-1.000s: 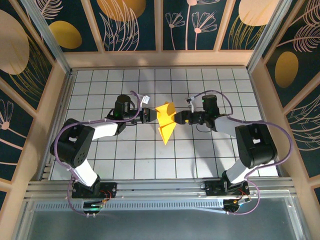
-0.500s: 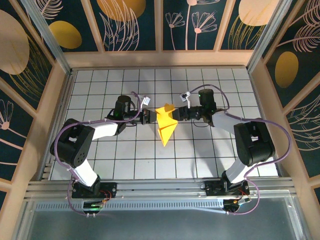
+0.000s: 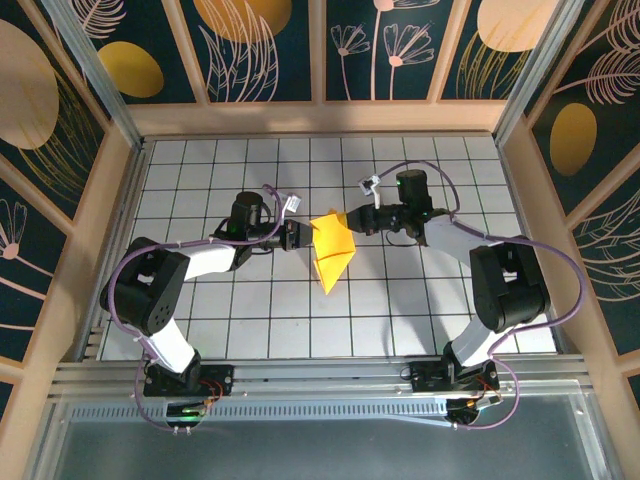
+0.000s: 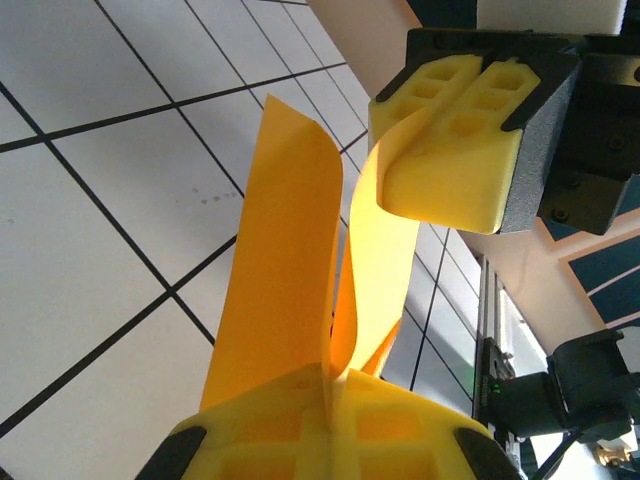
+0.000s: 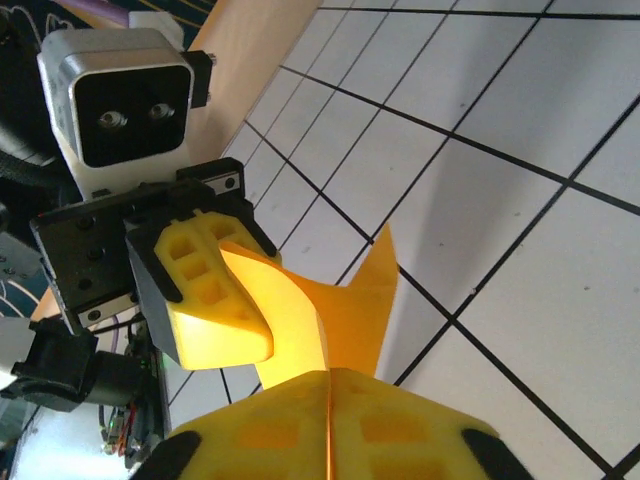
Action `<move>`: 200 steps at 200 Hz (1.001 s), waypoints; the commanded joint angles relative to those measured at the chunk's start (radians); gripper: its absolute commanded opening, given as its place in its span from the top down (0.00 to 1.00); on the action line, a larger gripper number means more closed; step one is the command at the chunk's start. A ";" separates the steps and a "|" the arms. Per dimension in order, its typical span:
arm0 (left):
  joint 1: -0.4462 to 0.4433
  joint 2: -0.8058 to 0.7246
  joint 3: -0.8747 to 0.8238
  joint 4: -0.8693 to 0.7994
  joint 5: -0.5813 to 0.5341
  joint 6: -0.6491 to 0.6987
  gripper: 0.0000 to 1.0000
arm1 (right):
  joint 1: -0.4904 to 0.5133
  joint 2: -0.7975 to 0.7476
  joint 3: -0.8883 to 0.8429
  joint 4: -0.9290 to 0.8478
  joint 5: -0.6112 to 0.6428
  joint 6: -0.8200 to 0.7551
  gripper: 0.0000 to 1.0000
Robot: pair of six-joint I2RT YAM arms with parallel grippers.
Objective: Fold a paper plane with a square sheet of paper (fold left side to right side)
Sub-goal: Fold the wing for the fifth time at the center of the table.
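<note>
The orange-yellow sheet of paper [image 3: 332, 247], creased into a shape whose point faces the near edge, is held up off the table between both grippers. My left gripper [image 3: 299, 236] is shut on its left edge, and my right gripper [image 3: 354, 222] is shut on its right edge. The left wrist view has my left gripper [image 4: 338, 378] pinching the paper [image 4: 290, 250], with two flaps rising from the pads; the right gripper's fingers [image 4: 445, 150] clamp the far flap. From the right wrist, my right gripper [image 5: 328, 378] is shut on the paper [image 5: 355, 305], with the left gripper's fingers [image 5: 205, 295] on the curled flap opposite.
The white gridded table [image 3: 260, 310] is enclosed by wooden side walls [image 3: 100, 230] and a patterned dark-blue back wall [image 3: 270, 45]. A metal rail [image 3: 320, 385] runs along the near edge by the arm bases.
My right gripper has moved left and towards the back and gone from open to shut on the paper's right edge. The paper's flaps have come closer together. The left gripper has kept its grip.
</note>
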 commanded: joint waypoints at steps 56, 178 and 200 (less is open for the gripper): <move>-0.002 -0.075 -0.051 -0.084 -0.256 0.053 0.53 | 0.003 0.110 0.057 -0.040 0.122 0.171 1.00; -0.429 -0.129 0.150 -0.600 -0.895 0.214 0.49 | -0.019 0.187 0.136 -0.207 0.236 0.366 1.00; -0.516 -0.059 0.214 -0.642 -0.965 0.210 0.46 | -0.021 0.192 0.142 -0.207 0.244 0.371 1.00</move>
